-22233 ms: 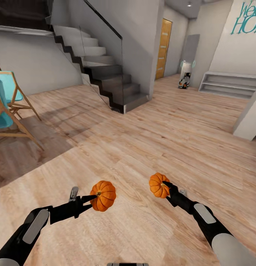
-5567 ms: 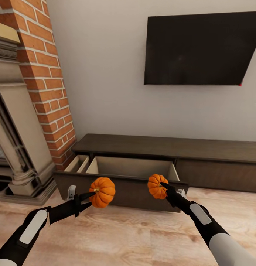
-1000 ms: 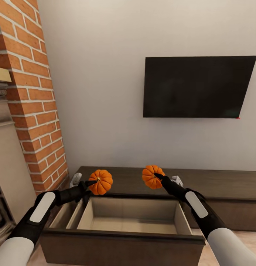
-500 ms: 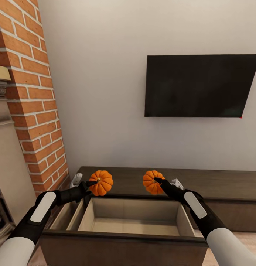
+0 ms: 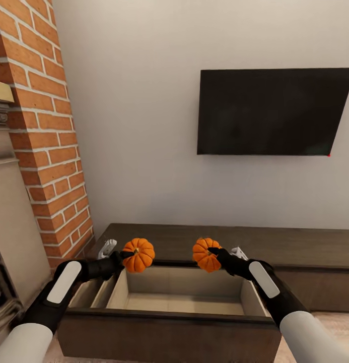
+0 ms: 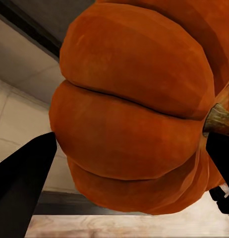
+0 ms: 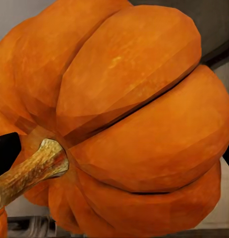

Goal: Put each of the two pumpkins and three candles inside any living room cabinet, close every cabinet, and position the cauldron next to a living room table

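Two orange ribbed pumpkins hang over the back edge of an open drawer of the dark-brown cabinet (image 5: pixel 295 247). My left gripper (image 5: pixel 128 255) is shut on the left pumpkin (image 5: pixel 139 255), which also looms large in the left wrist view (image 6: pixel 134 114). My right gripper (image 5: pixel 212 252) is shut on the right pumpkin (image 5: pixel 204 254), seen close with its tan stem in the right wrist view (image 7: pixel 134 129). The drawer (image 5: pixel 184 302) below them is pulled out, with a pale wood interior that holds nothing. A narrower open compartment (image 5: pixel 91 295) lies to its left.
A brick column (image 5: pixel 41 126) and a stone fireplace surround (image 5: pixel 13 222) stand at the left. A black TV (image 5: pixel 272 111) hangs on the white wall above the cabinet. The drawer's dark front (image 5: pixel 164 335) is close before me.
Both grippers have lowered a little with their pumpkins toward the open drawer. The view has tilted slightly, so the TV sits higher in the picture.
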